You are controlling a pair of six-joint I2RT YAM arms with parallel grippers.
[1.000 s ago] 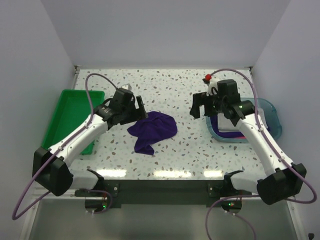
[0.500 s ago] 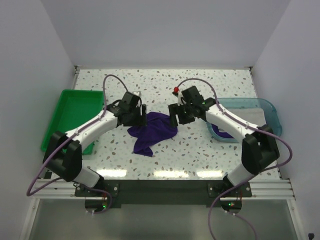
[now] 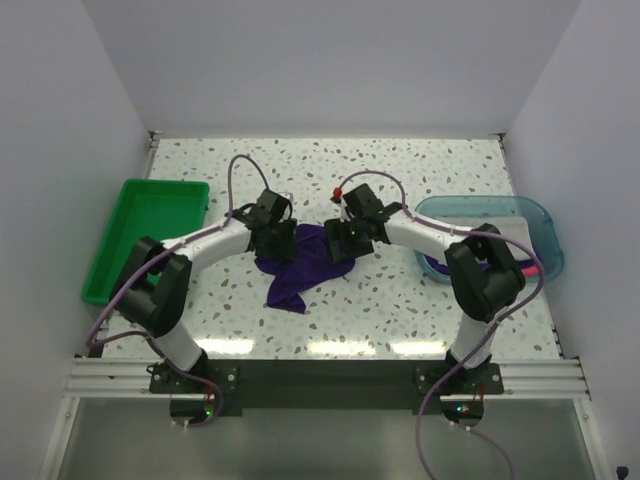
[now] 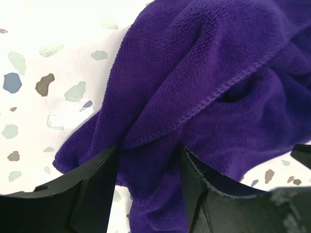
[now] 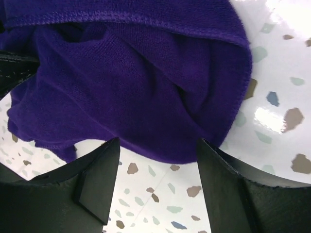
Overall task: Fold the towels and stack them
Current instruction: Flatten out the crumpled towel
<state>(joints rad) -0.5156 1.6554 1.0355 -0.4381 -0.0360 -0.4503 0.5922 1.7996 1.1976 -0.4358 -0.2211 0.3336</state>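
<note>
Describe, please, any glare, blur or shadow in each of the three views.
Top external: sharp, even light, bright strips reflected at the table's near edge. Left wrist: tabletop washed out, purple towel weave crisp. Right wrist: glare patch at right, towel sharp, fingers in near-black shadow.

The left gripper (image 3: 283, 240) and right gripper (image 3: 340, 243) are low over the left and right parts of the dark purple cloth towel (image 3: 305, 262). The speckled white tabletop (image 3: 400, 300) in front is lying open; a green plastic bin (image 3: 150, 230) and translucent teal tray (image 3: 480, 206) are bounding the sides.
</note>
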